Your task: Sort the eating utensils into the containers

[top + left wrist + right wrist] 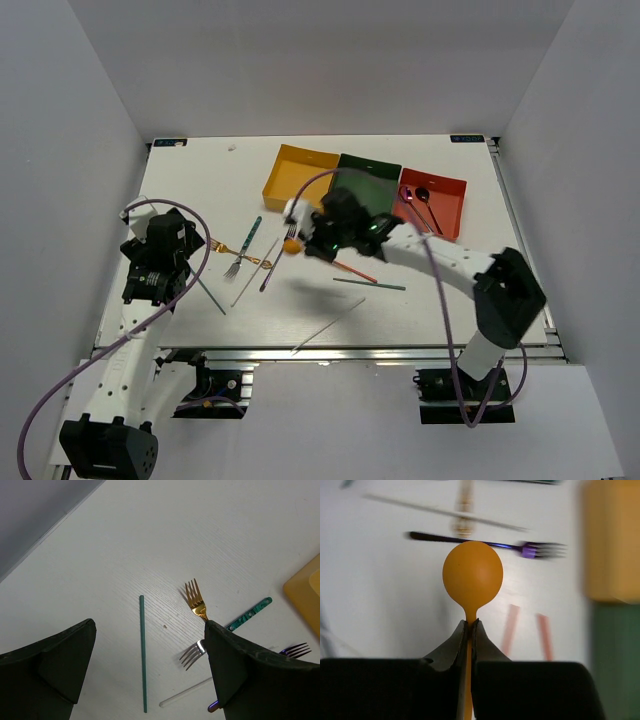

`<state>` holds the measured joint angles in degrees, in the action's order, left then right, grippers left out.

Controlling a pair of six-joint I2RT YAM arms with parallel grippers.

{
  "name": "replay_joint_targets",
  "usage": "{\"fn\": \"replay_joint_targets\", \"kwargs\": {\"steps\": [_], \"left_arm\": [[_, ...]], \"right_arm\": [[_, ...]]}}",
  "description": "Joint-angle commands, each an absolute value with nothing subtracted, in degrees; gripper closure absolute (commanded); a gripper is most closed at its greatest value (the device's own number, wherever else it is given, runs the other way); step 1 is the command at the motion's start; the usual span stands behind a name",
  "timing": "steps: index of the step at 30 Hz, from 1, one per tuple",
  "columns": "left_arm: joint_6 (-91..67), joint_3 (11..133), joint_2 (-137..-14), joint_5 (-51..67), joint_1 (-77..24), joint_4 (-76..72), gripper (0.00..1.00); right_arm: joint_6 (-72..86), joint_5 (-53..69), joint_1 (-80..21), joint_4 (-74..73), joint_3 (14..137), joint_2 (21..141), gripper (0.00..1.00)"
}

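My right gripper (300, 241) is shut on the handle of an orange spoon (292, 246) and holds it above the table, left of the dark green tray (368, 168). In the right wrist view the spoon's bowl (472, 575) sticks out past the closed gripper (471, 625). My left gripper (180, 266) is open and empty above a green chopstick (143, 655). Nearby are a gold fork (195, 600), a silver fork (192, 655), a purple fork (295, 651) and a pale chopstick (185, 696). The yellow tray (285, 187) is empty. The red-orange tray (452, 190) holds a black spoon (426, 204).
A red chopstick (352, 270) and a second green chopstick (370, 284) lie under the right arm. Another pale chopstick (328, 325) lies near the front edge. The three trays stand in a row at the back. Grey walls close in both sides.
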<state>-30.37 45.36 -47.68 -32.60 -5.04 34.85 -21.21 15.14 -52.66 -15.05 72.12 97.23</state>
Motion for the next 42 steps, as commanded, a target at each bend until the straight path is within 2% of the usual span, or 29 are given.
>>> {"fn": "replay_joint_targets", "kwargs": {"steps": [1, 4, 9, 13, 19, 24, 25, 26, 27, 29, 31, 35, 38, 42], "left_arm": [[-29.53, 45.09, -46.58, -30.85, -5.19, 33.49, 0.02], [-29.36, 44.91, -46.5, -29.54, -5.19, 33.05, 0.02], [-29.27, 44.74, -47.63, -27.07, -5.19, 31.9, 0.02], [-28.92, 44.65, -48.69, -24.79, -5.1, 31.47, 0.02], [-28.3, 44.03, -47.73, -21.53, -5.1, 30.32, 0.02], [-27.6, 43.68, -48.07, -19.35, -5.18, 29.53, 0.02], [-27.6, 43.68, -48.25, -18.9, -5.19, 29.44, 0.02], [-27.34, 43.59, -48.25, -18.37, -5.19, 29.27, 0.02], [-27.25, 43.25, -48.25, -17.41, -5.19, 28.92, 0.02], [-27.16, 43.15, -48.34, -17.14, -5.27, 28.83, 0.02], [-27.07, 43.15, -48.6, -17.23, -5.27, 28.74, 0.02], [-27.25, 43.24, -49.04, -18.1, -5.27, 29.09, 0.02], [-27.25, 43.15, -49.92, -16.97, -5.71, 29.0, 0.02], [-25.76, 45.26, -54.39, -15.03, -9.39, 30.14, 0.02]], "right_arm": [[-21.26, 12.68, -42.38, -12.66, 69.97, 91.95, 1.0], [-22.23, 6.53, -34.3, -13.97, 70.92, 92.19, 1.0], [-20.56, 3.08, -19.98, -12.49, 73.13, 95.36, 1.0], [-23.73, -1.48, -15.3, -7.91, 73.47, 97.9, 1.0], [-25.31, 5.88, -8.0, -13.17, 80.59, 103.43, 1.0], [-24.79, 5.54, -6.68, -14.5, 81.91, 106.7, 1.0], [-23.65, 4.49, -6.68, -14.5, 82.44, 107.31, 0.91], [-23.21, 3.79, -6.68, -14.76, 82.88, 107.49, 0.7], [-22.86, 3.61, -6.68, -15.64, 83.32, 107.58, 0.68], [-21.72, 3.78, -6.59, -16.7, 84.9, 106.53, 0.55], [-19.26, 3.6, -6.68, -17.4, 85.78, 103.9, 0.11], [-13.55, 4.91, -7.73, -17.75, 85.52, 97.66, 0.11], [-3.89, -1.91, -13.33, -17.57, 82.71, 91.25, 0.11], [3.24, -9.66, -20.99, -15.04, 71.57, 81.14, 0.11]]}}
